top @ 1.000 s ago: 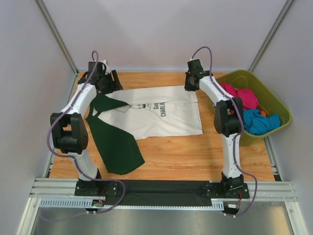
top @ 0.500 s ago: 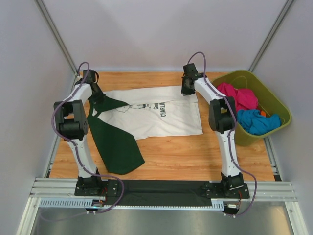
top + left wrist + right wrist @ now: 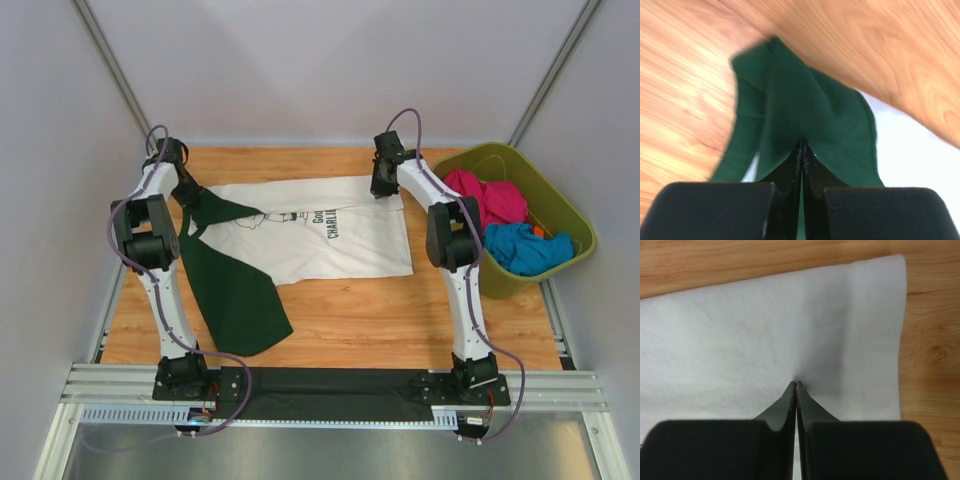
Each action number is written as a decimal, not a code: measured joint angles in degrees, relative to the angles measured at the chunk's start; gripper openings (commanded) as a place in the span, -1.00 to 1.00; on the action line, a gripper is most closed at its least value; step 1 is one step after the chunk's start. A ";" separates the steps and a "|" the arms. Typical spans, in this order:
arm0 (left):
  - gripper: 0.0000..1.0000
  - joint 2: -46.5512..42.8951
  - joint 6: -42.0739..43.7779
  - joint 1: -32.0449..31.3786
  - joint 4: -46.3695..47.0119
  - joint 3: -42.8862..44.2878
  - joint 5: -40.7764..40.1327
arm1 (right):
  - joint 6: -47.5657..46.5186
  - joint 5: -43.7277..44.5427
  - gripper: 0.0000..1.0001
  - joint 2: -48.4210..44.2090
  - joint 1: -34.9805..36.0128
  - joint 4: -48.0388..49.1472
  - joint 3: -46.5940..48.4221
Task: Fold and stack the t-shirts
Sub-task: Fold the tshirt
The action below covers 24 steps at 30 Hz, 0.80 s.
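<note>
We see one t-shirt point(image 3: 320, 235) spread flat on the far half of the wooden table point(image 3: 400, 310), its neck toward the left and its hem toward the right. The body is white, with black lettering and a small graphic running sideways across the chest. The sleeves are dark green. One is bunched at the far left, and the other is a long green panel point(image 3: 235, 290) that trails toward the near left of the table. To the right of the table stands an olive-green tub point(image 3: 565, 270) holding a pink garment point(image 3: 495, 195) and a blue garment point(image 3: 525, 248).

The left gripper point(image 3: 185, 187) sits at the far-left sleeve. In its wrist view the fingers point(image 3: 790, 170) are pressed together, with the green cloth point(image 3: 805, 110) gathered and tented at their tips, so we read them as pinching the sleeve. The right gripper point(image 3: 384, 186) sits at the far-right corner of the shirt, near the hem. In its wrist view the fingers point(image 3: 785, 407) are also pressed together, with the white cloth point(image 3: 765, 320) puckered at their tips, so they are clenched on the fabric.

A second ago the left gripper hung over the sleeve with its jaws spread, and its wrist stood farther right. Now that arm has swung toward the far-left corner and the jaws have closed on the sleeve. The right gripper has come down and settled onto the hem corner, where it has closed fully. The shirt itself has barely moved: only the near green panel and the right hem edge have crept a little to the left.
</note>
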 measured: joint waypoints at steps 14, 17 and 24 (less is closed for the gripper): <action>-0.86 7.98 2.12 2.49 -5.20 13.31 0.68 | 2.34 -1.29 -0.91 4.26 0.02 -1.90 7.45; -0.85 8.48 2.54 2.69 -5.25 14.21 0.76 | 2.32 -1.95 -0.88 4.61 0.07 -1.68 8.15; -0.06 8.59 7.72 3.15 -5.35 16.13 5.51 | 1.55 -4.85 -0.58 4.22 0.59 -0.92 8.26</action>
